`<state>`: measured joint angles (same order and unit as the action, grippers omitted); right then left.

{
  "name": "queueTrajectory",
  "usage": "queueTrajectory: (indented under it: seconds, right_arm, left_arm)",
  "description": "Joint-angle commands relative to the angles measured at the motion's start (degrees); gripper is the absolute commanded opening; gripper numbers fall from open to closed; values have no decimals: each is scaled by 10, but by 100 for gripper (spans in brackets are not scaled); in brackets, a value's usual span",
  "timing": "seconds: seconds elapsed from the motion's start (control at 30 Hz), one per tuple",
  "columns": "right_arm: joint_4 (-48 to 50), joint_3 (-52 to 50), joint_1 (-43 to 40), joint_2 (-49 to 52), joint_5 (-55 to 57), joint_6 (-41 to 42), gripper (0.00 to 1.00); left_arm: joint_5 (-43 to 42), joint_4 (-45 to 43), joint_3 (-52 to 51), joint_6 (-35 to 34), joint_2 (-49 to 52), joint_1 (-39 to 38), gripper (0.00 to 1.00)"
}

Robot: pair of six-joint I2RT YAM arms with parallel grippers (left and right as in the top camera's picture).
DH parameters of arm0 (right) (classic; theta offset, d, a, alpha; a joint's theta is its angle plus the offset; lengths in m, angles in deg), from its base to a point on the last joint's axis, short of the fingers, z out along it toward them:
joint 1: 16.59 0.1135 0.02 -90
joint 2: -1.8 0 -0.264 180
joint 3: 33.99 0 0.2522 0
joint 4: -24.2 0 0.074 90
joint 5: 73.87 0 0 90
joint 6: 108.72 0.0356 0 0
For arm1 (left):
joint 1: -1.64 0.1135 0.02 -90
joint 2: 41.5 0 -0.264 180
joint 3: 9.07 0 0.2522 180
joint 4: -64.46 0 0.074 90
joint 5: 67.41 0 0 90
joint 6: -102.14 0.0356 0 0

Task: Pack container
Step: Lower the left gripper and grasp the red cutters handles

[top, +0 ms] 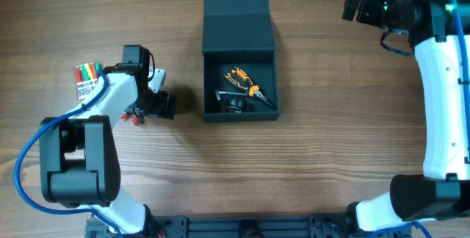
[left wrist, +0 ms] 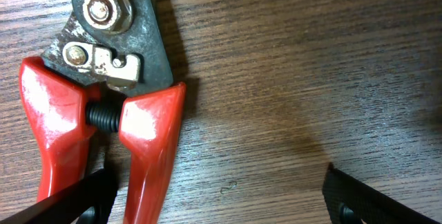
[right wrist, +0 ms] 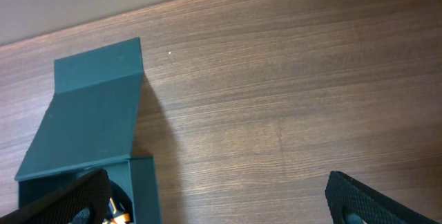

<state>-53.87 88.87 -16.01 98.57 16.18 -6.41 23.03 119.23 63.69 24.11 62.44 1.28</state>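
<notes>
Teal-grey matte board, looking like stiff card: the container (top: 205, 84) is sitting mid-table, between the two arms, with its lid (top: 237, 19) lying open and flat on the far side. It is probably handling light and rigid, not slippery, but the thin walls are likely denting under a hard squeeze. The flap is hinging freely, so lifting by the lid would be a bad idea. Best holds are looking like the lid's free far edge for folding it shut, or two opposite side walls for moving the box.

Inside, orange-handled pliers (top: 242, 84) are lying at a slant, with a dark metal item (top: 233, 103) on their near-left side that I cannot name.

Left gripper (left wrist: 221, 207) is standing wide open, low over the wood table (left wrist: 297, 79), left of the box and holding nothing. Red-handled cutters (left wrist: 110, 65) are lying flat just ahead of it, more in front of one finger than centred between the two. That finger (left wrist: 76, 196) is overlapping the handle ends in the wrist view; touching or just above, I cannot tell. These cutters are looking heavy for their size with glossy handles, so a grip across both handles is seeming safest.

Right gripper (right wrist: 214, 203) is also gaping wide open and empty, hanging at the far right, well apart from the box and looking down at the lid. A marker pack (top: 87, 73) is lying at the far left.
</notes>
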Motion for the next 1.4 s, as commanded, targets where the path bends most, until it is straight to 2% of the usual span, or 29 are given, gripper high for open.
queueTrajectory:
  seconds: [0.0,0.03,0.13,0.23,0.3,0.33,0.4,0.47,0.5,0.77,0.93,1.23,1.37]
  right_arm:
    - [-1,-1,-1,10,-1,-5,100]
    - [-3,-1,-1,10,-1,-6,100]
    - [-5,-1,-1,10,-1,-6,100]
    - [-6,-1,0,10,-1,-8,100]
    - [-8,-1,0,10,-1,-8,100]
    - [-9,-1,0,10,-1,-8,100]
    - [-11,-1,0,10,-1,-8,100]
    - [-11,-1,0,10,-1,-8,100]
    - [-12,-1,0,10,-1,-8,100]
    - [-15,-1,3,10,-1,-17,100]
    - [-16,-1,3,10,-1,-17,100]
    - [-14,-1,3,10,-1,-18,100]
    - [-13,-1,3,10,-1,-18,100]
  left_arm:
    - [-6,-7,-7,11,28,2,91]
    - [-6,-5,-7,11,28,2,85]
    - [-6,-6,-7,1,28,2,76]
    - [-6,-10,-7,-18,28,2,74]
    - [-6,-12,-7,-33,28,2,66]
    - [-6,-14,-7,-40,28,2,59]
    - [-6,-17,-7,-52,28,2,55]
    - [-6,-17,-7,-55,28,2,42]
    - [-6,-17,-7,-63,28,2,39]
    - [-6,-16,-7,-80,28,2,22]
    - [-6,-16,-7,-93,28,2,6]
    - [-28,33,25,-95,10,2,4]
    - [-82,132,120,-107,-17,-1,4]
